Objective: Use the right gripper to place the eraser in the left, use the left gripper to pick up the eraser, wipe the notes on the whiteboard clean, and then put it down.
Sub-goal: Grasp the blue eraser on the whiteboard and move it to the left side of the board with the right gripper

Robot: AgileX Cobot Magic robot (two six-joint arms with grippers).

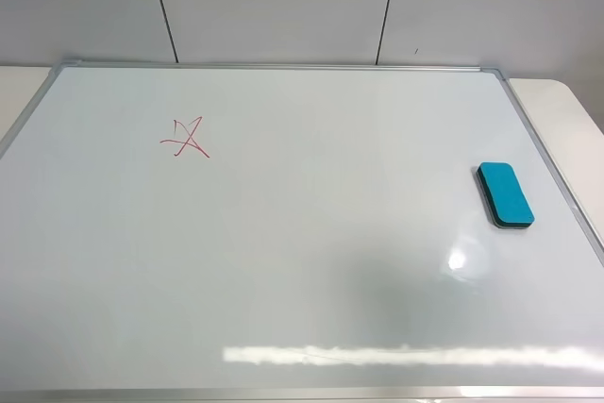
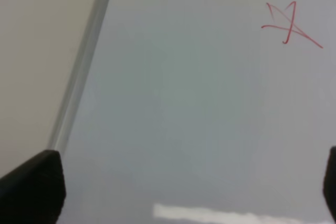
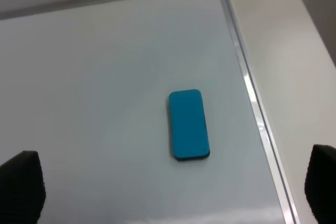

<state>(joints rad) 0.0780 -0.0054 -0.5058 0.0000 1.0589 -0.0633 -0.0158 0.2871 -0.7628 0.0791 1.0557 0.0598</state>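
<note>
The whiteboard [image 1: 302, 261] fills most of the exterior high view. The teal-blue eraser [image 1: 505, 194] lies flat near its right edge, dark felt side down. The notes [image 1: 186, 137], a red star-like scribble, are at the board's upper left. Neither arm shows in the exterior high view. In the right wrist view the eraser [image 3: 188, 124] lies on the board ahead of my right gripper [image 3: 173, 182], whose fingertips [image 3: 21, 182] stand wide apart and empty. In the left wrist view the notes [image 2: 289, 23] lie ahead of my left gripper [image 2: 184, 187], whose fingertips [image 2: 34, 187] are wide apart and empty.
The board's silver frame [image 1: 552, 167] runs along its edges, also seen in the left wrist view [image 2: 81, 72] and right wrist view [image 3: 252, 93]. A cream table surface [image 1: 576, 120] lies beyond the frame. A grey panelled wall [image 1: 283, 7] rises behind.
</note>
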